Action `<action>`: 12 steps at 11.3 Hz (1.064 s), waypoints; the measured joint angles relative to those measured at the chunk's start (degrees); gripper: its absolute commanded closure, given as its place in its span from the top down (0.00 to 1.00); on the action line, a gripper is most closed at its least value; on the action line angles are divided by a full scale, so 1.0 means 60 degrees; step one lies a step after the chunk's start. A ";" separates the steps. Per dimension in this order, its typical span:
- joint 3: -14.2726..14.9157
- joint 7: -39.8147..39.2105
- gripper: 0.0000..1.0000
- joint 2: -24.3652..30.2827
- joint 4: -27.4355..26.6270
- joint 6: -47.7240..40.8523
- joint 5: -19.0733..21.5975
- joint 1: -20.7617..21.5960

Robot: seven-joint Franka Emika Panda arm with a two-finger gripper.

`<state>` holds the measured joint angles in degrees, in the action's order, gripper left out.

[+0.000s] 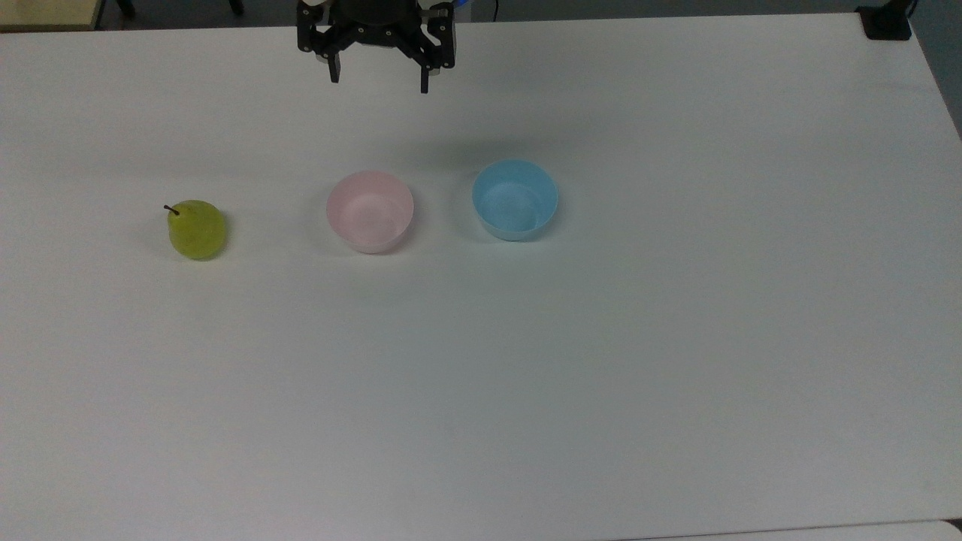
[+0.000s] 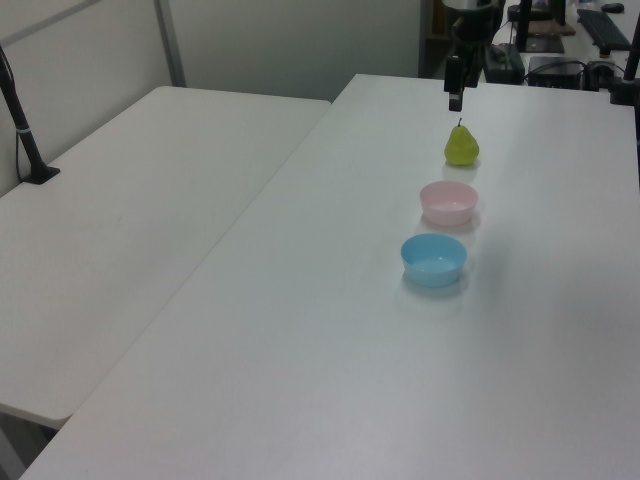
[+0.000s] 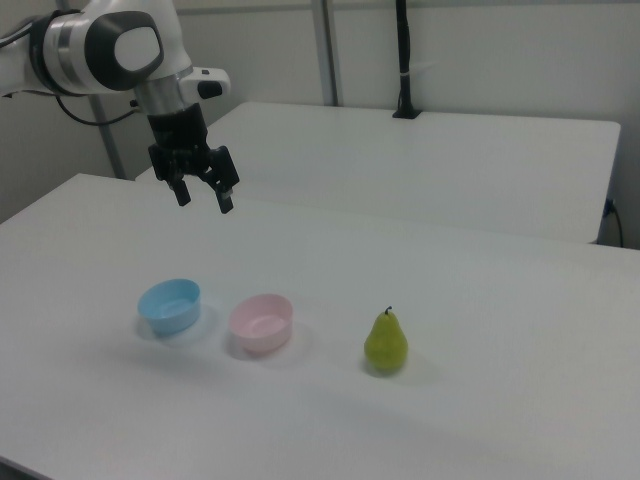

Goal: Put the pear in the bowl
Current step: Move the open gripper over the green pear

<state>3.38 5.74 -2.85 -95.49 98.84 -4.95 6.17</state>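
Top view first: the gripper [image 1: 378, 77] hangs high near the far edge of the white table [image 1: 601, 376], its fingers spread wide with nothing between them. Well off toward the top view's left and nearer the camera stands the pear [image 1: 197, 229], upright on the table with its stem leaning a little, clear of everything. The pink bowl [image 1: 370, 211] lies almost straight below and in front of the gripper in the top view, and the blue bowl [image 1: 515, 200] sits just beyond it toward the top view's right; both are empty. The right view confirms the picture: the gripper [image 3: 203, 196] hovers above and slightly nearer that camera than the two bowls, the pear [image 3: 385, 342] well away toward the right view's right. So the task looks barely begun, at the reach stage, with no grasp made. The next move calls for a sweep across to the pear, then a descent with the fingers straddling its body below the stem, which looks round enough to slip if pinched too high. Room is generous: bare tabletop surrounds the pear on every side, and the table edges are far from it. The carry back should be short, but the pink bowl has the blue one close beside it, so the drop wants care.
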 measured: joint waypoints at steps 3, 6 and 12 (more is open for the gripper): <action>0.0000 0.0000 1.00 0.0000 0.0000 0.0000 0.0000 0.0000; 0.0001 0.0000 1.00 0.0000 0.0000 0.0000 0.0000 -0.0004; 0.0022 -0.0934 1.00 0.0000 0.0015 0.0001 0.0000 -0.0279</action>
<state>3.51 0.13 -2.85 -95.40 98.84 -4.95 4.50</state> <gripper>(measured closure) 0.000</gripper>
